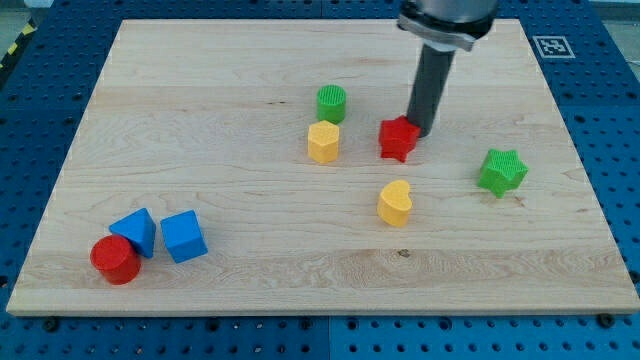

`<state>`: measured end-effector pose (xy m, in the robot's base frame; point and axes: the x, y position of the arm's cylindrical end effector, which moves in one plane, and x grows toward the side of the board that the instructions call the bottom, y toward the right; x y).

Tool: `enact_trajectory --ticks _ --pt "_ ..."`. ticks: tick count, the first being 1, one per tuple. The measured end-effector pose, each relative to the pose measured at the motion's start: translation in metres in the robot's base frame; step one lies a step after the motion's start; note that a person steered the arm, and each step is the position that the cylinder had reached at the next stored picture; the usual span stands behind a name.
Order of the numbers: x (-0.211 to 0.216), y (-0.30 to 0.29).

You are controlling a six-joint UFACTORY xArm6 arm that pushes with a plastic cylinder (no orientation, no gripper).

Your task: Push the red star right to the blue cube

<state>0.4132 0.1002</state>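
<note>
Red star (398, 138), yellow block (323, 142) leftward.

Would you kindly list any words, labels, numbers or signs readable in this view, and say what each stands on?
No readable words, numbers or brand names.
One sign: a black-and-white square fiducial marker at the top right corner of the wooden board; it holds a pattern, not text.
The blocks carry no lettering.

This looks like a robotics laboratory or test bench. A pale wooden board (200, 200) lies on a blue metal base plate (610, 120) with a regular grid of small holes, as used on experiment tables. A black-and-white square marker (551, 45) is printed at the board's corner at the view's top right. At the top left edge there is perhaps yellow-black hazard tape (15, 45), but it is too small to be sure.
</note>
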Motion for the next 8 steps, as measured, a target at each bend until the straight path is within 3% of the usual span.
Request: enact_trajectory --ticks 5,7,8 --pt "0.115 -0.120" --pt "0.166 -0.074" --pt "0.184 -0.079"
